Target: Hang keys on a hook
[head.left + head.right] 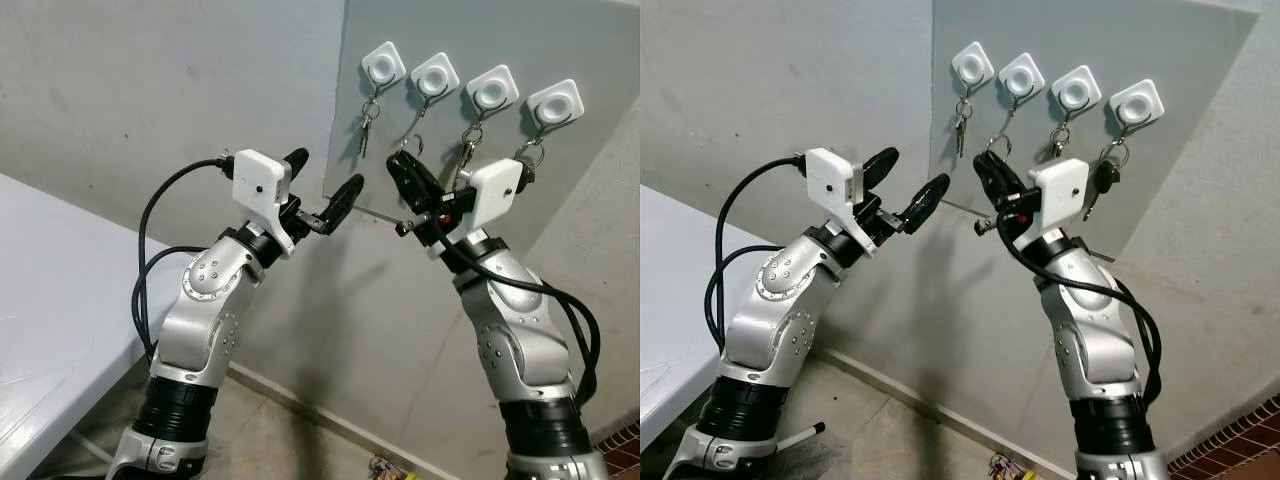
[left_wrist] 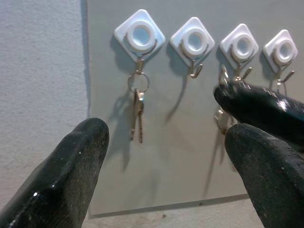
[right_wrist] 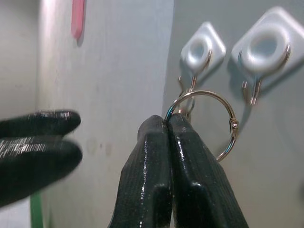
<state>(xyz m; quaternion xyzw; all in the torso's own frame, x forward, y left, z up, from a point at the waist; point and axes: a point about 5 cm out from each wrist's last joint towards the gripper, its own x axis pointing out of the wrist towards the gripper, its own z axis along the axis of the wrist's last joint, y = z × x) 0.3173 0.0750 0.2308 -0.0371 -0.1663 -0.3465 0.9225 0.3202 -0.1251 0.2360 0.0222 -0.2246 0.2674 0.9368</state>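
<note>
Right hand [image 3: 169, 124] pinches key ring [image 3: 209, 121], ring upward.

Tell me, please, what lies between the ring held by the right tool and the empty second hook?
Nothing: in the right wrist view the key ring, pinched by the right tool, faces the empty hook across bare board.

Even, soft indoor light; head views sharp, wrist views blurred up close.

We see 4 hooks [image 2: 140, 37] casting soft shadows down and to one side on the grey board [image 2: 166, 166]. In the right wrist view the black fingers [image 3: 173, 175] show glossy streaks and the ring [image 3: 209, 118] glints, while the hooks behind are out of focus.
</note>
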